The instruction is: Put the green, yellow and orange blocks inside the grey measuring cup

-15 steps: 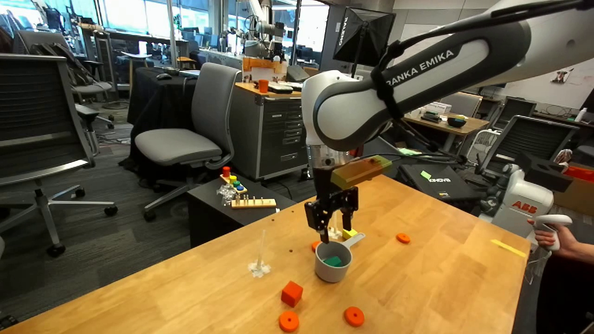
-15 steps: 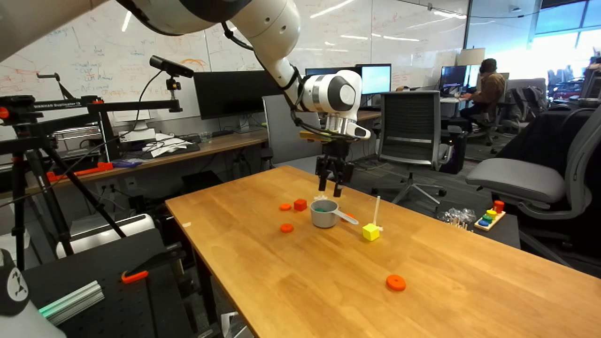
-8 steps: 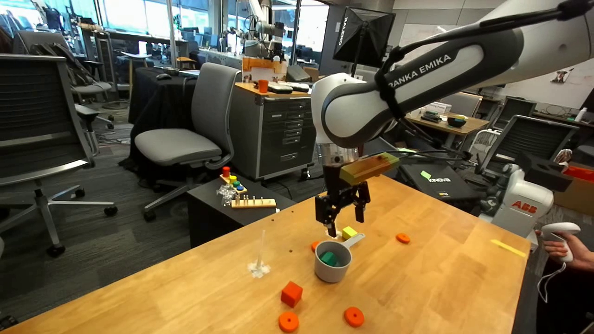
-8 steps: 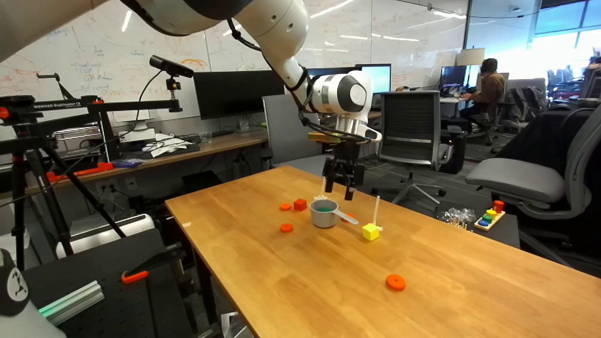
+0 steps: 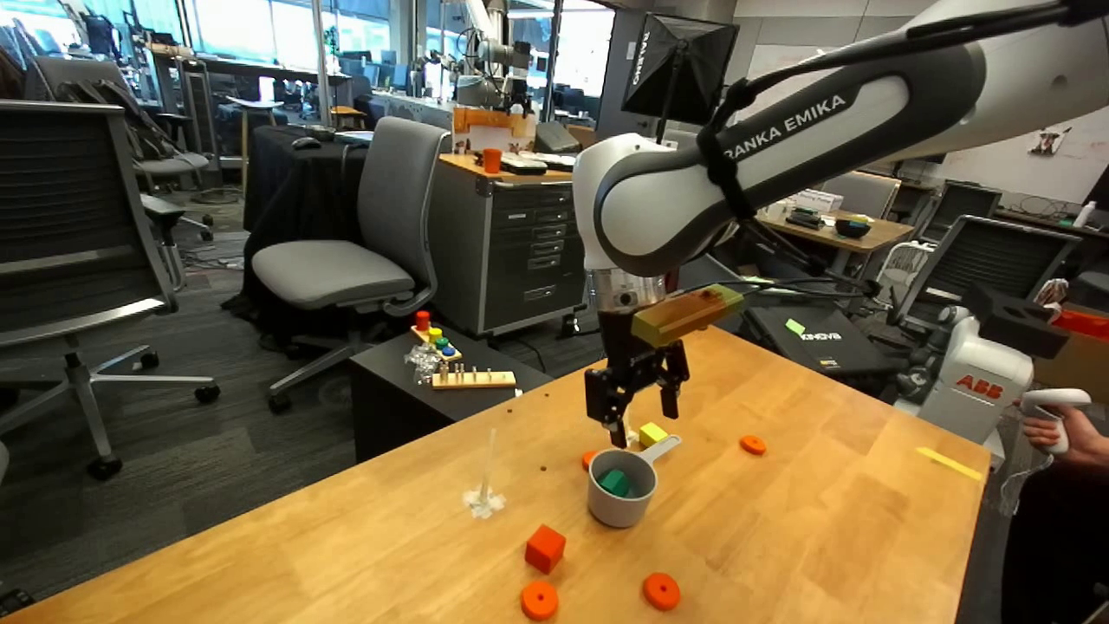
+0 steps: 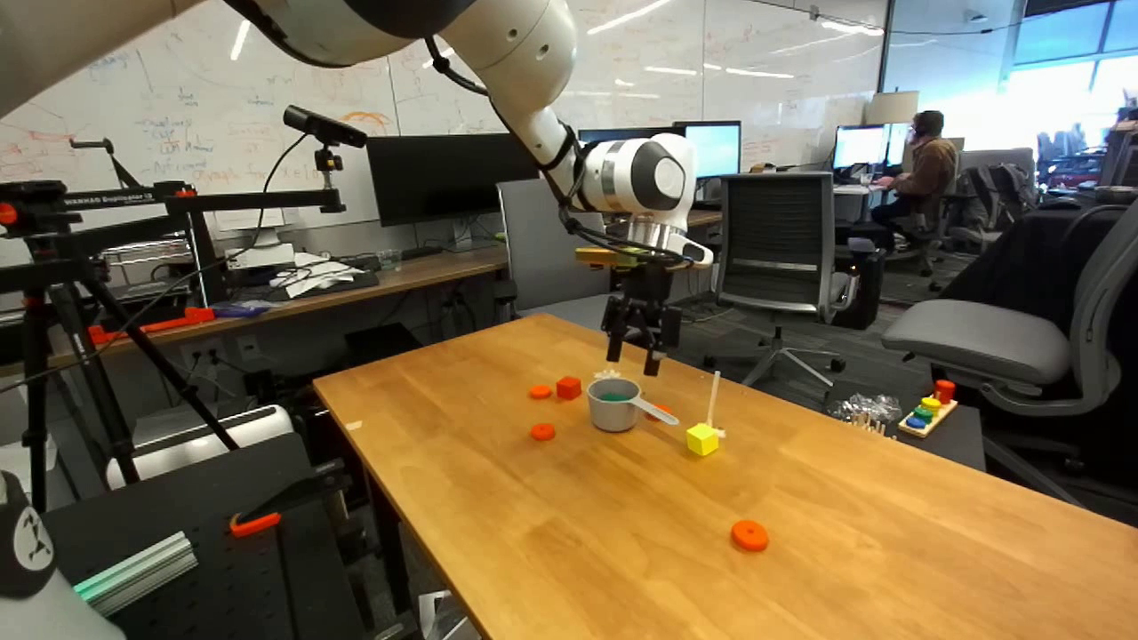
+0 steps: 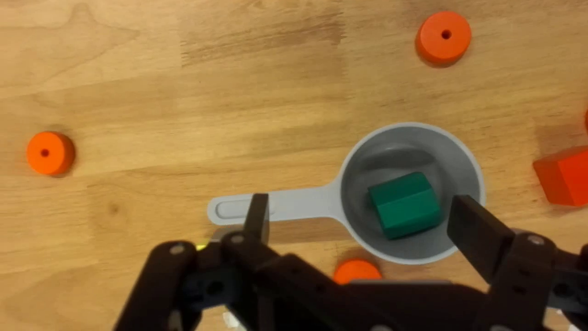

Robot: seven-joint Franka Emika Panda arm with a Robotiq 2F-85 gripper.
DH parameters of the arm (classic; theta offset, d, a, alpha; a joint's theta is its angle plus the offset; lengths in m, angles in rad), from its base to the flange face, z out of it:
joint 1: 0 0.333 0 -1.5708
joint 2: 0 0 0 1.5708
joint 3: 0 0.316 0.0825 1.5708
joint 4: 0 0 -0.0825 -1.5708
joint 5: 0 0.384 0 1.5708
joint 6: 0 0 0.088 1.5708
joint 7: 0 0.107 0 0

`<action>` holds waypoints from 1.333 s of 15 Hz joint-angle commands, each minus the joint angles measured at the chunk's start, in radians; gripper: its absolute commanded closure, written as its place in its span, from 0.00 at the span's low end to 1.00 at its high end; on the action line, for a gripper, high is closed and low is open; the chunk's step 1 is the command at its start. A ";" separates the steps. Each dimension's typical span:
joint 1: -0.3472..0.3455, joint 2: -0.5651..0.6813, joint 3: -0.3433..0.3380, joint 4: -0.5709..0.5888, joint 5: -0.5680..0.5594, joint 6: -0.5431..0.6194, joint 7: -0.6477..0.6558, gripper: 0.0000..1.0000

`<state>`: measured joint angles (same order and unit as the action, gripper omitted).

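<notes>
I hold my fingers spread and empty above the grey measuring cup, seemingly because the green block already lies inside it, while the yellow block near the cup's handle and the orange-red block beyond its opposite side sit on the worktop, presumably left for me to lift in.

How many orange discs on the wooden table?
4. In an exterior view: near-left disc in front of the orange block; near-right disc in front of the grey measuring cup; lone disc right of the yellow block; part-hidden disc behind the cup. No others visible.
</notes>
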<state>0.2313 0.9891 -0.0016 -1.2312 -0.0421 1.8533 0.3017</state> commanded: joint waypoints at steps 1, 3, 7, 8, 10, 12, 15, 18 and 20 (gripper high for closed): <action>-0.026 -0.032 -0.038 0.000 -0.030 -0.029 -0.002 0.00; -0.041 -0.031 -0.057 0.006 -0.041 -0.031 0.001 0.00; -0.060 0.006 -0.069 0.034 -0.061 -0.034 -0.010 0.00; -0.061 0.020 -0.068 0.047 -0.066 -0.037 -0.012 0.00; -0.063 0.050 -0.066 0.070 -0.068 -0.039 -0.013 0.00; -0.064 0.084 -0.065 0.104 -0.066 -0.050 -0.015 0.00; -0.067 0.137 -0.068 0.166 -0.067 -0.062 -0.023 0.00; -0.069 0.195 -0.072 0.247 -0.074 -0.087 -0.038 0.00; -0.072 0.241 -0.075 0.317 -0.079 -0.110 -0.047 0.00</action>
<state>0.1661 1.1400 -0.0709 -1.0746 -0.1041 1.8169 0.2846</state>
